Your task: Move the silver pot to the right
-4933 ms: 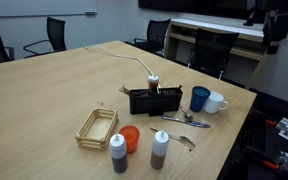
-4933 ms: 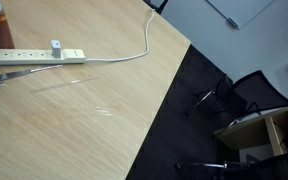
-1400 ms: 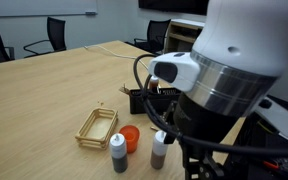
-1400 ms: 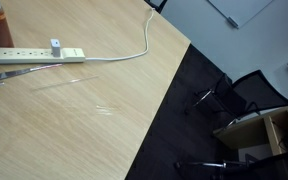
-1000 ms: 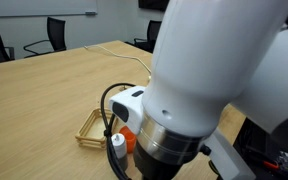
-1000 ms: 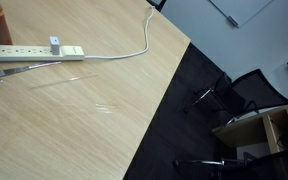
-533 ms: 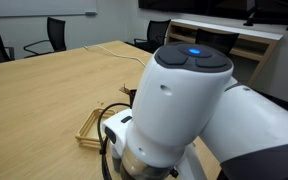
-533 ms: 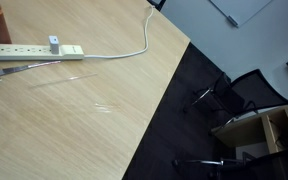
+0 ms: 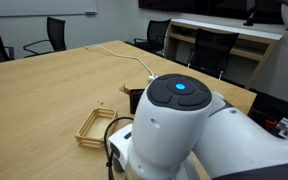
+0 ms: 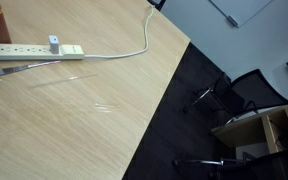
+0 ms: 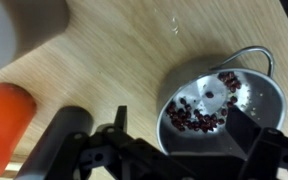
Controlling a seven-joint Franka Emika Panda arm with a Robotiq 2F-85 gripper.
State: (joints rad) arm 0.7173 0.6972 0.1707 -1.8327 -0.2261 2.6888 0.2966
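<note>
In the wrist view the silver pot [image 11: 262, 100] stands on the wooden table. It is round and shiny, with a thin loop handle [image 11: 254, 52] at its rim and small dark red bits inside. My gripper [image 11: 182, 135] is open right above it. Its dark fingers sit at either side of the pot's near part and do not visibly touch it. In an exterior view my arm [image 9: 179, 130] fills the foreground and hides the pot and the gripper. The pot does not show in either exterior view.
An orange object [image 11: 4, 112] lies left of the gripper, with a blurred white shape [image 11: 24, 25] above it. A wooden tray [image 9: 94, 125] and part of a black basket [image 9: 134, 98] show beside my arm. A power strip [image 10: 34, 54] with its cable lies near the table edge.
My arm has swung in from the right and down over the table. It now fills the exterior view and hides the mugs, bottles and pot. The power-strip view is unchanged.
</note>
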